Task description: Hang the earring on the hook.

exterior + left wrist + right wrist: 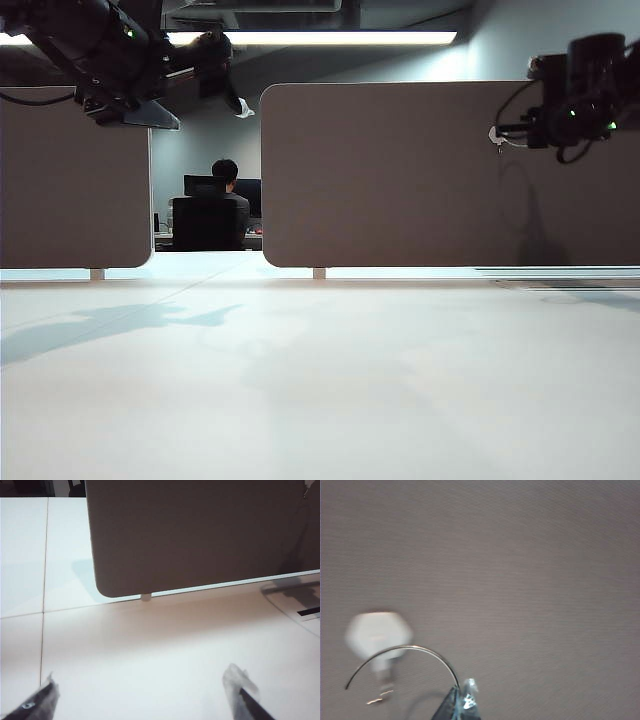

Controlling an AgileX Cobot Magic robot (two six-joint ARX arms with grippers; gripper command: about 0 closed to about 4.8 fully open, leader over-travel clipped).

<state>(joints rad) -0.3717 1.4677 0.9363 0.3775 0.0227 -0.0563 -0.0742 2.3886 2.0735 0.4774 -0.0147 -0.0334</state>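
Right pincer (460, 700) pinches earring (405, 655) across hook (377, 632).

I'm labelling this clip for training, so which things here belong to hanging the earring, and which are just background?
Part of the job:
- earring, pinched in the shut right gripper
- hook on the brown panel, right beside the earring

Not part of it:
- left gripper, open and empty, raised at the exterior view's left
- white table
- second panel
- seated person behind
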